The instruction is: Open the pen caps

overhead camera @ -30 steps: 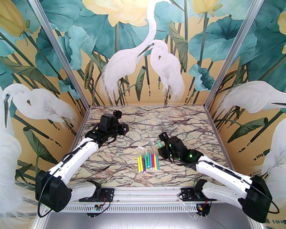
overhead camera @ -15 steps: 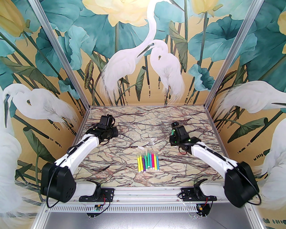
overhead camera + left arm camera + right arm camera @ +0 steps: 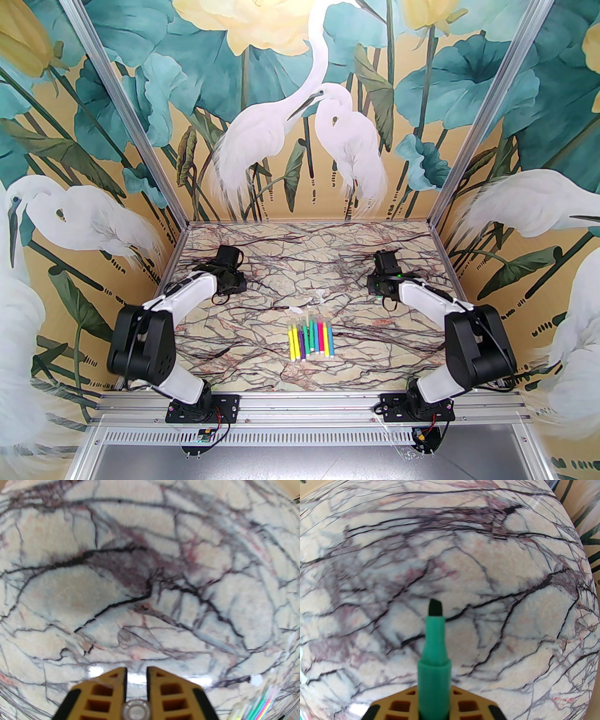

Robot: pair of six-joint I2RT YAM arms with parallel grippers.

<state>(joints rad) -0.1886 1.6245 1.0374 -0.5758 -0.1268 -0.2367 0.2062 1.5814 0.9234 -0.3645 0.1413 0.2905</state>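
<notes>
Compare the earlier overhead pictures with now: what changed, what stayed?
The right gripper, shut on the uncapped green marker, swung right, away from the pen row; the left gripper, shut on a clear cap, edged left. Nothing grasped or released. Pen row and white patches on the table stayed.

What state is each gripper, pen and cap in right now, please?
left gripper, shut on what looks like a clear cap
right gripper, shut on the green pen
green pen, uncapped, dark tip bare
row of pens, lying side by side on the table; too small to tell which are capped
white patches, flat on the table beyond the row
</notes>
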